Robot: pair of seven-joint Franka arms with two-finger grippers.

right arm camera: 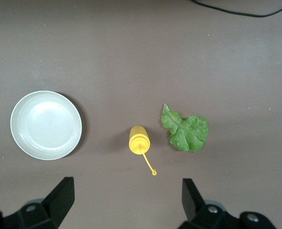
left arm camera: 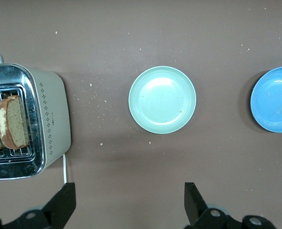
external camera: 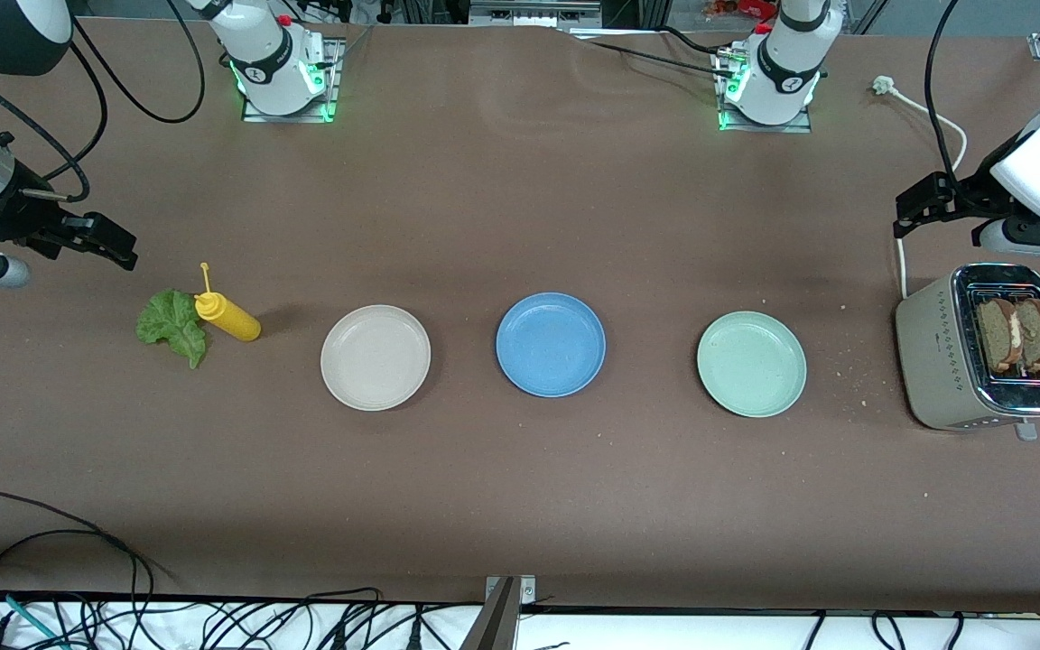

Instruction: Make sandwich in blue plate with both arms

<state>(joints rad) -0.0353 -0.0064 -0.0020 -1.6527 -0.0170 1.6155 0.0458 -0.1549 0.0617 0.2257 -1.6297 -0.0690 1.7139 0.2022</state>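
Plainly, the round blue plate [external camera: 551,344] sits bare.

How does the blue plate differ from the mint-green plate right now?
The blue plate is a saturated medium blue; the mint-green plate is pale. The blue plate sits mid-table, between the beige plate and the mint-green one; the mint-green plate sits nearer the toaster. Both are round, shallow and hold nothing.

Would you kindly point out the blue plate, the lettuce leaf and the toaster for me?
blue plate [external camera: 550,344]: front view, bare middle of the plate.
lettuce leaf [right arm camera: 186,133]: right wrist view, middle of the leaf.
toaster [left arm camera: 52,117]: left wrist view, beige side wall.
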